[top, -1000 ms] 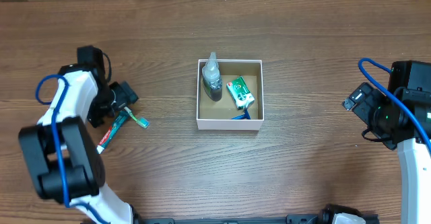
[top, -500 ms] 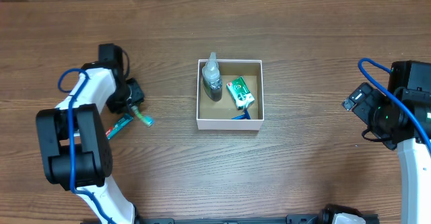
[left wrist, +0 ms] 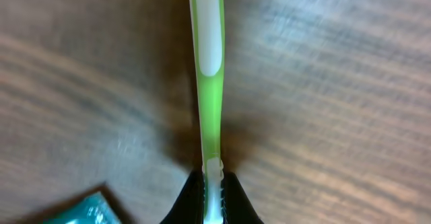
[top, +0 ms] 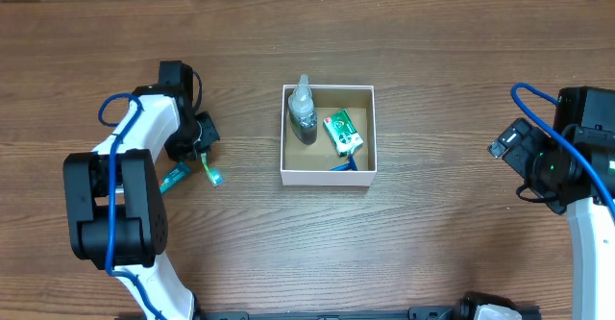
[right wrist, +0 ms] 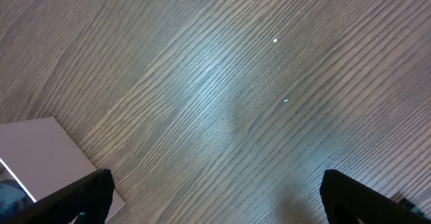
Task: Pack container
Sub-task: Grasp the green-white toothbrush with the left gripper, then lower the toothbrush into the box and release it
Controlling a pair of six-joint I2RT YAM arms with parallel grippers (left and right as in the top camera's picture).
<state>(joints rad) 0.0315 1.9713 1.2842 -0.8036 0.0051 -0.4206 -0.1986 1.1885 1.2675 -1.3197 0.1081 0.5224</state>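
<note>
- Brown wood-grain desk (top: 432, 253), seen from above, both arms in view.
- The container (top: 327, 178) sits near the desk's middle, a bit toward the far edge. It already holds a small bottle (top: 303, 118) in its far-left corner, a green packet (top: 343, 133) beside that, and something blue (top: 342, 166) against its near wall.
- The left gripper (top: 200, 142) is on the left half of the desk, well apart from the container. Its fingers are pinched on the middle of a green toothbrush (left wrist: 209, 83), and the brush head points toward the near edge.
- The wrist view shows a shadow under the brush; cannot tell whether it is clear of the wood.
- A teal tube (top: 173, 178) lies just beside the brush, on the side of the left edge, not gripped.
- The right gripper (right wrist: 219, 194) is near the right edge, fingers spread wide, holding nothing, idle over bare wood.
- Step, judged: carrying the toothbrush to the container; the tube looks left to pack.
- Next move calls for lifting clear, travelling right over the white rim, and turning the brush to fit, since it looks long against the free space inside.
</note>
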